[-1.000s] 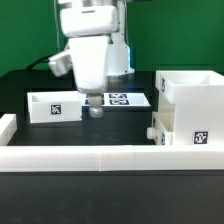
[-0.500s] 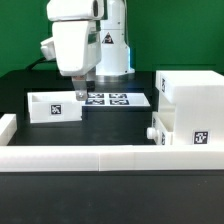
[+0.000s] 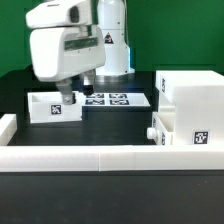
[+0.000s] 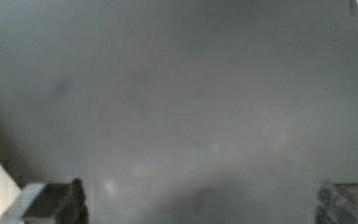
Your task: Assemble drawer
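Observation:
A small white open-top tray (image 3: 52, 107) with a square tag stands on the black table at the exterior view's left. The tall white box shell (image 3: 192, 105) stands at the right. A second smaller white part (image 3: 159, 129) sits against its lower left side. My gripper (image 3: 76, 94) hangs over bare table by the left tray's right end. In the wrist view the gripper (image 4: 204, 202) is open: its two fingertips (image 4: 60, 202) stand far apart over blurred dark table, with nothing between them.
The marker board (image 3: 118, 99) lies flat behind the gripper, between the tray and the shell. Low white border blocks run along the front (image 3: 100, 158) and the left edge (image 3: 8, 126). The arm's white base stands at the back.
The gripper has swung towards the exterior view's left, from in front of the marker board to beside the left tray, and its body has turned. The drawer parts have not moved.

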`<state>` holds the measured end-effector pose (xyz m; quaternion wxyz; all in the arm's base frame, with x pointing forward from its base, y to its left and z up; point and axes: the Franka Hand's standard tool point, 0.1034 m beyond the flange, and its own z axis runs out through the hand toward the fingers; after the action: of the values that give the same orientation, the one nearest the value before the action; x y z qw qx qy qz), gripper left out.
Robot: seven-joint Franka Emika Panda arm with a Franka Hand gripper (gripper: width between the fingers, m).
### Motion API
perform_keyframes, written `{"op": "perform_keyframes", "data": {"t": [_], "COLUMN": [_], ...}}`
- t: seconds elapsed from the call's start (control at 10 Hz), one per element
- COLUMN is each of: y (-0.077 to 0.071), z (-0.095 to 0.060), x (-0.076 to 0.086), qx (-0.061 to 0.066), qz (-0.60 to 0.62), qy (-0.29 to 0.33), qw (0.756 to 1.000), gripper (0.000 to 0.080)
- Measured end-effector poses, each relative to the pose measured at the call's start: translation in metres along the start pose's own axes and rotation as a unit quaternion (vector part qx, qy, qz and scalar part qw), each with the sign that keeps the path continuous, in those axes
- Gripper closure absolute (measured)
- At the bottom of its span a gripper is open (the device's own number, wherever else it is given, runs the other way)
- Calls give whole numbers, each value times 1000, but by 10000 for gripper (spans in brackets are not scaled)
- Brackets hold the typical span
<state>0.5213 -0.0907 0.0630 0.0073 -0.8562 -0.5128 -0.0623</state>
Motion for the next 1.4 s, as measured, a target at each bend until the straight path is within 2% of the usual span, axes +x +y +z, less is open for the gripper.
{"op": "perform_keyframes", "data": {"t": [0.3, 0.9, 1.0, 1.1, 1.3, 1.4], "y": [-24, -28, -31, -42, -63, -74], "z": [-14, -13, -14, -14, -10, -6], "x": [-24, -25, -30, -40, -50, -57], "qx": [0, 1, -6, -10, -15, -11], "qz": [135, 300, 304, 308, 311, 315], "qy": [-12, -12, -11, -14, -16, -21], "qw": [991, 954, 953, 951, 950, 949], "gripper": [151, 151, 151, 151, 151, 151]}}
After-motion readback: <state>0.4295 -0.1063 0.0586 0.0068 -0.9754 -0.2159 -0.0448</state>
